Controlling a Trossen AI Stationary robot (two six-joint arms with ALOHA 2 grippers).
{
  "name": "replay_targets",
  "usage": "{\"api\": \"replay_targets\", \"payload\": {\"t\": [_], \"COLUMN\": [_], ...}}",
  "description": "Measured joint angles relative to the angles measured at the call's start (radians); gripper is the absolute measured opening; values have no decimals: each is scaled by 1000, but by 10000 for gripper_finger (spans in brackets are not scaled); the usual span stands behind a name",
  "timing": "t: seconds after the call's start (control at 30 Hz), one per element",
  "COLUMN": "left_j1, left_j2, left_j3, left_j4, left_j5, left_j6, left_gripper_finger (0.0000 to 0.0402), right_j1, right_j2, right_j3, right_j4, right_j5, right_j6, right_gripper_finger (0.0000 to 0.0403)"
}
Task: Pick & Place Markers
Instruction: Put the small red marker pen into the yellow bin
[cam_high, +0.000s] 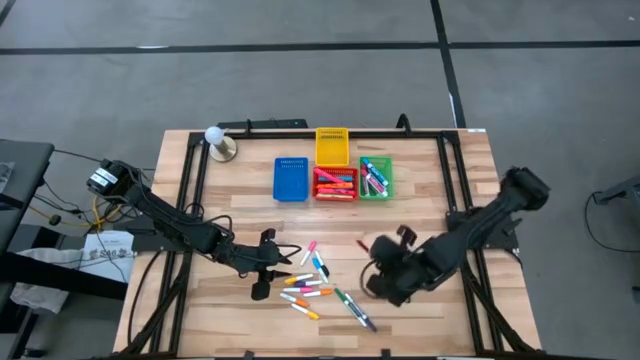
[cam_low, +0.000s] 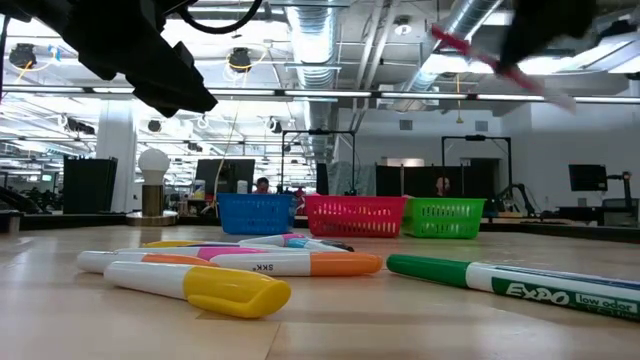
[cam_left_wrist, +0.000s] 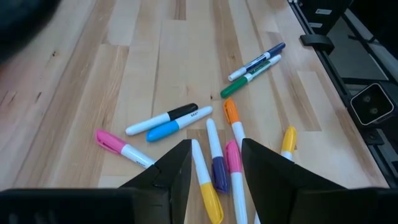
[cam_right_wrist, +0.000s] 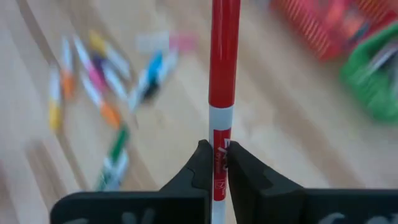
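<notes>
The right gripper (cam_right_wrist: 219, 163) pinches a slim red-and-white marker (cam_right_wrist: 222, 68) above the pale wooden table (cam_high: 420, 190), while the left gripper (cam_left_wrist: 214, 165) hovers spread over loose markers (cam_high: 312, 283), near ribbed plastic bins (cam_high: 335, 183).

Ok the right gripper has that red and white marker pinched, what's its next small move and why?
Probably carry it toward the red mesh plastic bin: the right gripper is shut on the red and white marker, lifted off the wooden table, and that bin already holds reddish markers.
</notes>
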Motion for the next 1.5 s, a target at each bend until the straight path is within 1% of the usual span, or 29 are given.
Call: {"api": "replay_targets", "payload": {"t": [0.17, 0.23, 0.33, 0.43, 0.5, 0.6, 0.7, 0.83, 0.9, 0.97, 1.07, 1.2, 1.27, 1.33, 1.5], "left_j1": [0, 0, 0, 0, 0, 2, 13, 51, 77, 106, 142, 186, 202, 214, 229], "left_j2": [0, 0, 0, 0, 0, 0, 0, -6, -14, -20, -30, -49, -61, -71, -91], "left_j3": [0, 0, 0, 0, 0, 0, 1, 1, 2, 2, 2, 2, 2, 2, 1], "left_j4": [5, 7, 13, 41, 83, 152, 210, 229, 227, 231, 233, 231, 230, 232, 231], "left_j5": [0, 0, 0, -9, -25, -56, -91, -145, -158, -161, -163, -164, -165, -164, -164], "left_j6": [0, 0, 0, 0, 0, 2, 9, 11, 12, 21, 44, 61, 61, 61, 61], "left_gripper_finger": [140, 140, 140, 140, 140, 140, 140, 140, 140, 140, 140, 140, 140, 140, 140], "right_j1": [-35, -52, -93, -162, -218, -331, -469, -666, -752, -827, -929, -1035, -1075, -1108, -1173], "right_j2": [-116, -154, -201, -236, -249, -262, -258, -239, -222, -192, -137, -37, 13, 64, 187], "right_j3": [2, 2, 2, 2, 2, 2, 2, 4, 4, 4, 4, 3, 3, 3, 3], "right_j4": [56, 73, 117, 176, 222, 308, 399, 541, 600, 672, 740, 800, 832, 853, 873], "right_j5": [261, 329, 377, 382, 372, 303, 195, 2, -102, -171, -269, -395, -434, -449, -522], "right_j6": [-16, -44, -127, -237, -313, -449, -580, -754, -840, -898, -950, -983, -1001, -1012, -997], "right_gripper_finger": [30, 30, 18, 15, 21, 33, 31, 21, 22, 29, 37, 30, 25, 25, 43]}}
